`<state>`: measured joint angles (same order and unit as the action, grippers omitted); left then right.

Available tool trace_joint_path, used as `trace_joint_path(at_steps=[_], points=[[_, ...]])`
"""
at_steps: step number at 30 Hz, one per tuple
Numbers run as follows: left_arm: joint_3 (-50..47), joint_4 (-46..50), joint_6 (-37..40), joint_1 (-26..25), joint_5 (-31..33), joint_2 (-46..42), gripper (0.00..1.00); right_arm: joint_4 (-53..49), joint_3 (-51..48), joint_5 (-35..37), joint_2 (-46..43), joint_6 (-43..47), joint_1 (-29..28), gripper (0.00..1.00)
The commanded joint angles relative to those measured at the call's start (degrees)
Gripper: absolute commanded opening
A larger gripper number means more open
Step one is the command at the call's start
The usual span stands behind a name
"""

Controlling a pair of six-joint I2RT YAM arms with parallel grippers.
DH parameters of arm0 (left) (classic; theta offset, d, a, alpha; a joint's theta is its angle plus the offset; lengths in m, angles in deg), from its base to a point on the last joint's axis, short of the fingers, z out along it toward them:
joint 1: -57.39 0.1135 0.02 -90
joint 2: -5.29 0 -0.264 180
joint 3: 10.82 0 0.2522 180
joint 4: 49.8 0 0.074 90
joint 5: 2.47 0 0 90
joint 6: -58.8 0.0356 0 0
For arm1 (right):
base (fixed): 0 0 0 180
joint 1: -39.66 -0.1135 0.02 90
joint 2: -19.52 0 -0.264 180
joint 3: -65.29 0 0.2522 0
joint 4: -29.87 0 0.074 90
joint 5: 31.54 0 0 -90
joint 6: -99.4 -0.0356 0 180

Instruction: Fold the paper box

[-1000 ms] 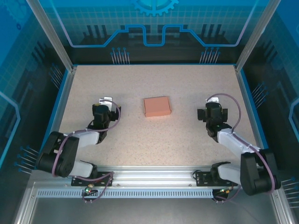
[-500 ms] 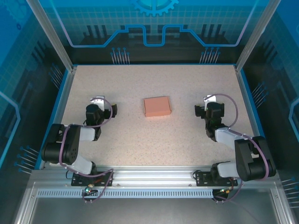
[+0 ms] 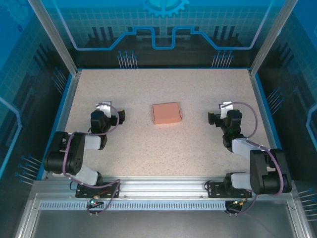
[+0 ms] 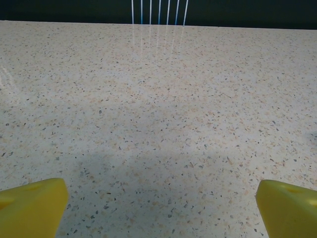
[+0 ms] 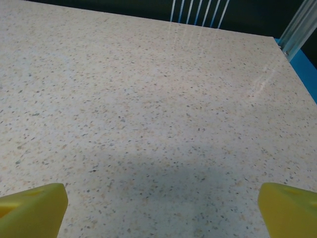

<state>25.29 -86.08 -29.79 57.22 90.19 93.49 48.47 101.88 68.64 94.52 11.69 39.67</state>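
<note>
Paper box (image 3: 167, 113) lies closed near the middle of the table (image 3: 148, 153). My left claw (image 3: 112, 112) and right claw (image 3: 221, 114) sit either side, well apart from it, both spread wide, holding nothing.

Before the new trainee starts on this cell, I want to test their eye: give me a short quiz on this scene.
1. Fill in: the left tool and the right tool both stand ___.
2. Where does the box lie? A: flat on the table, between the two tools; B: against the right wall; C: on the metal rail.
3. True or false: the left tool grips the box.
Key: 1 open; 2 A; 3 false.
</note>
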Motion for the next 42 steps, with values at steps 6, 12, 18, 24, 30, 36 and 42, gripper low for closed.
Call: trace_joint_path(at_steps=[6,12,18,24,30,36,42], points=[[-0.37,-2.04,-0.79,0.16,-1.25,0.42,0.99,-2.44,2.84,-4.57,0.80,-3.03,2.59,0.99],[-0.30,-1.99,-0.75,0.16,-1.13,0.44,0.99,-1.83,2.00,-8.51,0.09,-2.00,2.71,0.99],[-0.28,-1.99,-0.75,0.16,-1.09,0.45,0.99,0.03,2.24,-10.90,1.33,-3.70,1.77,0.99],[-0.36,-2.06,-0.76,0.16,-1.10,0.43,0.99,9.75,1.16,-11.68,8.16,-3.49,-0.52,0.99],[-0.28,-2.01,-0.78,0.16,-1.11,0.42,0.99,11.13,1.77,-9.89,11.29,-2.13,-2.25,1.00],[-0.37,-1.99,-0.75,0.16,-1.01,0.39,0.99,10.82,1.87,-8.95,11.22,-1.69,-2.75,1.00],[-0.37,-1.99,-0.80,0.16,-0.81,0.44,0.99,10.78,1.87,-8.77,11.22,-1.69,-2.88,1.00]])
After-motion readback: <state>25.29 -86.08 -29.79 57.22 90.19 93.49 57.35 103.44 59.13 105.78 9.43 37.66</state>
